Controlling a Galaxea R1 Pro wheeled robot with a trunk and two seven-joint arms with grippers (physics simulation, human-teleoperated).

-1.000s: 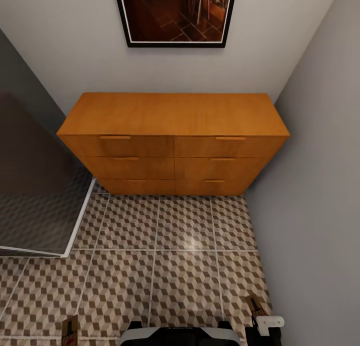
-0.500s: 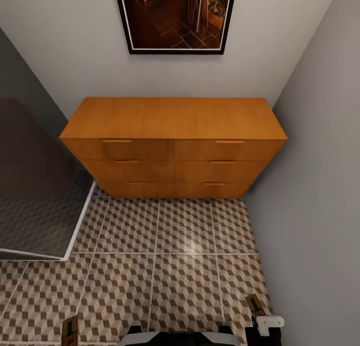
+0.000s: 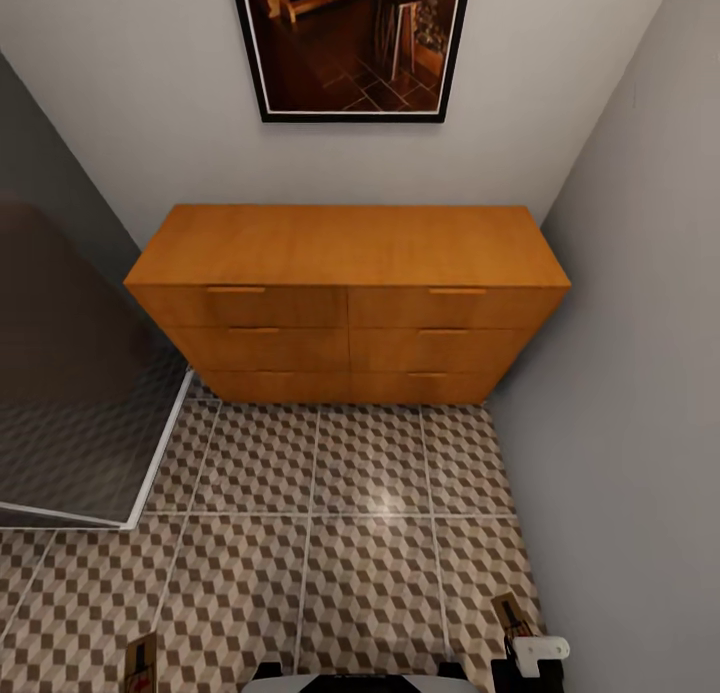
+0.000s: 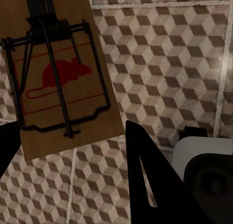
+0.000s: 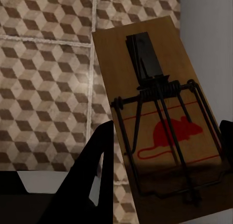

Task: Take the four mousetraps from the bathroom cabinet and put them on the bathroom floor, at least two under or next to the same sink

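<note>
Left gripper (image 4: 73,151) is clamped on one mousetrap (image 4: 60,78); right gripper (image 5: 165,151) is clamped on a second mousetrap (image 5: 158,122). Both hang over the bathroom floor (image 3: 330,493), well short of the cabinet (image 3: 345,298), all drawers closed. Judgement: carry both boards flat, wire side up, lower near the sink before releasing.

No readable text anywhere (each mousetrap (image 4: 60,73) (image 5: 162,122) bears just a red mouse emblem).
</note>
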